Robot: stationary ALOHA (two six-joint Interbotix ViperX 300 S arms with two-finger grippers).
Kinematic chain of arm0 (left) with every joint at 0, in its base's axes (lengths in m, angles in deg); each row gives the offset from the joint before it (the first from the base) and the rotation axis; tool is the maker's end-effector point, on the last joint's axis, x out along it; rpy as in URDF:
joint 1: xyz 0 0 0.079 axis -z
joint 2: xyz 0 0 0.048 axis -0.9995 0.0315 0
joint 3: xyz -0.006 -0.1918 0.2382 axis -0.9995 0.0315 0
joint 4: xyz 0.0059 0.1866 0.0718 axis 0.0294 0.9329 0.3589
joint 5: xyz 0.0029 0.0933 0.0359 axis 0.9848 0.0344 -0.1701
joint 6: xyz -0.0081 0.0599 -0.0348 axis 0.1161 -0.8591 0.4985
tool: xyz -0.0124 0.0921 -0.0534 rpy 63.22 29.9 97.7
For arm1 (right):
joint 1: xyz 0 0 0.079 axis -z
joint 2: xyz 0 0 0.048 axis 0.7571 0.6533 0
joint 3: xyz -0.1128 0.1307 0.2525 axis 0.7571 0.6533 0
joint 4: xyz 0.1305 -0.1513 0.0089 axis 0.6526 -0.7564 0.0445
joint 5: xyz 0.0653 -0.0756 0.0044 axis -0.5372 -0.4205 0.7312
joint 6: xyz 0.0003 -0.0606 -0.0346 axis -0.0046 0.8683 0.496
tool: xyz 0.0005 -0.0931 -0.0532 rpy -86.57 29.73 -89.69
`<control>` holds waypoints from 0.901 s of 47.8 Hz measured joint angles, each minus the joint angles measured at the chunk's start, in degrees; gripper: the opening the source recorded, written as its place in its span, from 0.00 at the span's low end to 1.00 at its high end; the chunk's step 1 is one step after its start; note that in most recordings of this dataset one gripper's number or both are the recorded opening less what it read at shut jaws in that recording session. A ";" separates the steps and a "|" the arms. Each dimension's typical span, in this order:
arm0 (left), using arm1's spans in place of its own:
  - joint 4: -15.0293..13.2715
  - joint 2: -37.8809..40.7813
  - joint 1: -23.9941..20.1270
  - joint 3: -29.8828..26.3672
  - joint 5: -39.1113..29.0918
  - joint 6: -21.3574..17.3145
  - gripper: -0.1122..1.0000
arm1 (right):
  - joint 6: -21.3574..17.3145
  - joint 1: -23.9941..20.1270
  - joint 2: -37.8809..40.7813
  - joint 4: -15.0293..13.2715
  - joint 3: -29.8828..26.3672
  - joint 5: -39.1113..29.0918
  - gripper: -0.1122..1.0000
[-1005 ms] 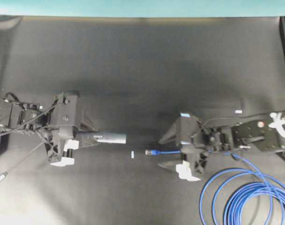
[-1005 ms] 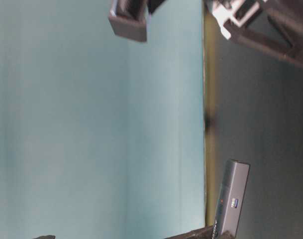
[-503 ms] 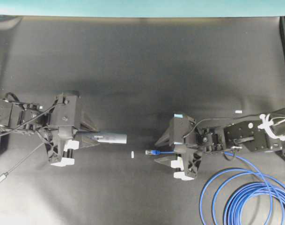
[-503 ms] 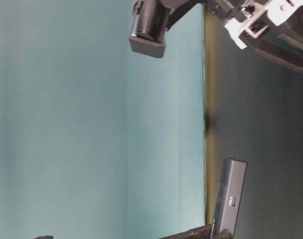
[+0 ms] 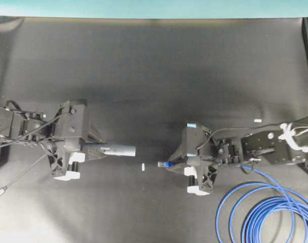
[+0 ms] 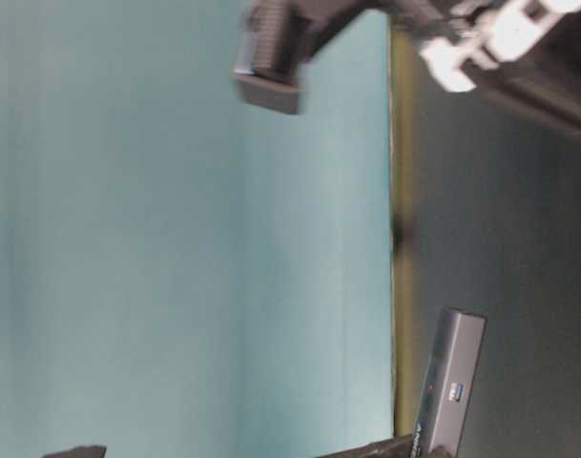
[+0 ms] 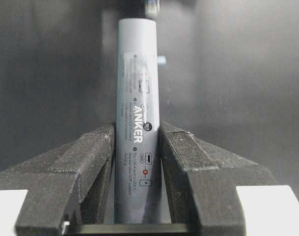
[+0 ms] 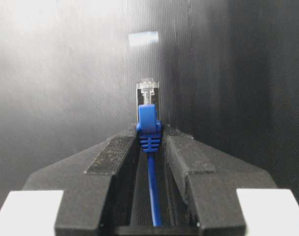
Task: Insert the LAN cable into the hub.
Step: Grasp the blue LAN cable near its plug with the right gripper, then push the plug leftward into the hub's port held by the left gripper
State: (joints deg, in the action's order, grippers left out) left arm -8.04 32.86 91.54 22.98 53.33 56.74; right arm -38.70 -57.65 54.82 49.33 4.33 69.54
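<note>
LAN cable (image 8: 149, 129) plug | between right hand (image 8: 150, 147) fingers | protrudes forward

I work in a robotics lab: a bare black tabletop (image 5: 159, 66) backed by a plain teal wall (image 6: 176, 239), my arms bolted at opposite edges.

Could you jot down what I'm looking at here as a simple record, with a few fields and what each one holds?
Surface: black table mat
Left gripper: jaws shut on the hub, a slim grey bar pointing toward the other arm
Right gripper: jaws closed around the LAN cable just behind its clear plug
Gap: plug and hub face each other, apart, not yet joined
Between them: tiny white piece on the mat
Spare cable: blue loops beside the right arm
</note>
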 measured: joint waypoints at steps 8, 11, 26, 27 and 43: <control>0.00 0.97 0.00 -1.05 -0.62 -0.18 0.36 | 0.00 2.29 -2.20 0.00 -1.93 -1.32 0.21; 0.00 1.32 0.09 -1.49 -0.53 -0.18 0.36 | 0.00 2.90 -2.29 0.00 -2.90 -1.32 0.21; 0.00 2.46 -0.09 -2.11 -0.62 -0.18 0.36 | 0.00 2.37 -1.85 0.00 -5.62 -1.49 0.21; 0.00 2.46 -0.09 -2.11 -0.62 -0.26 0.36 | 0.00 2.46 -1.76 0.00 -5.62 -1.49 0.21; 0.00 3.25 -0.79 -2.11 -0.62 -0.18 0.36 | -0.09 1.85 -1.76 0.00 -5.71 -1.49 0.21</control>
State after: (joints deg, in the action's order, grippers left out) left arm -8.04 36.11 90.74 20.87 52.72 56.56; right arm -38.79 -55.80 53.06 49.33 -1.38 68.04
